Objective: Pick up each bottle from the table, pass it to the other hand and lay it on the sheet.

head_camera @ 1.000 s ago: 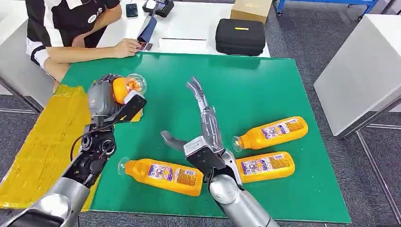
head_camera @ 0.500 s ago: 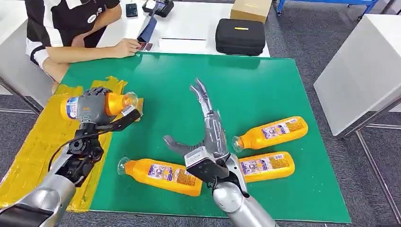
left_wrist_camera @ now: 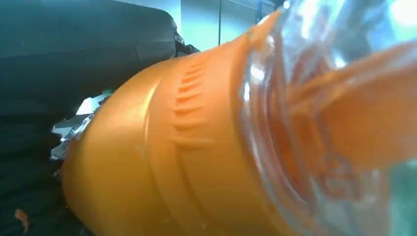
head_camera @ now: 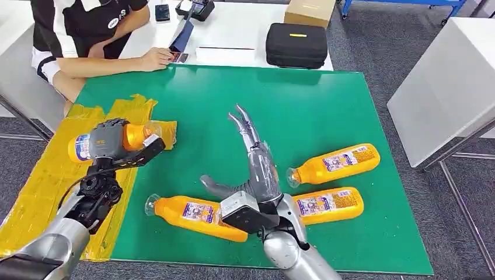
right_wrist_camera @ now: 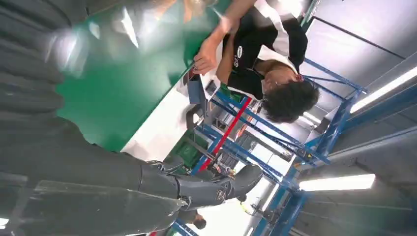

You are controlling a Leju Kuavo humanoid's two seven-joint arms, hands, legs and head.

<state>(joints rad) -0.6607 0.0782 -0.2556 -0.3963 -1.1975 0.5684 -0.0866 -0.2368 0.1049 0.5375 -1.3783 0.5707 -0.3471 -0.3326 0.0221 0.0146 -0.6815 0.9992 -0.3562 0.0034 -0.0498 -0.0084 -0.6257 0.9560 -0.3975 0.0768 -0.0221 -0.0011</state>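
Your left hand (head_camera: 111,140) has swung outward over the last second and now holds its bottle (head_camera: 87,146) lying sideways above the yellow sheet (head_camera: 41,186), fingers wrapped round the body; the left wrist view shows the orange shoulder and clear cap (left_wrist_camera: 314,123) pressed close to the camera. That puts the handover behind you, and this bottle looks ready to be lowered and let go. Your right hand (head_camera: 251,169) has drawn back slightly toward you and hangs over the green mat (head_camera: 327,105) with fingers spread, holding nothing. Three more bottles lie on the mat: one (head_camera: 198,214) near you and two (head_camera: 335,162) (head_camera: 327,204) to the right. The worktop carries the mat; behind it are a white table, a black case (head_camera: 296,44), a cardboard box (head_camera: 309,10) and a seated person (head_camera: 87,35) resting an arm by the mat's far corner.
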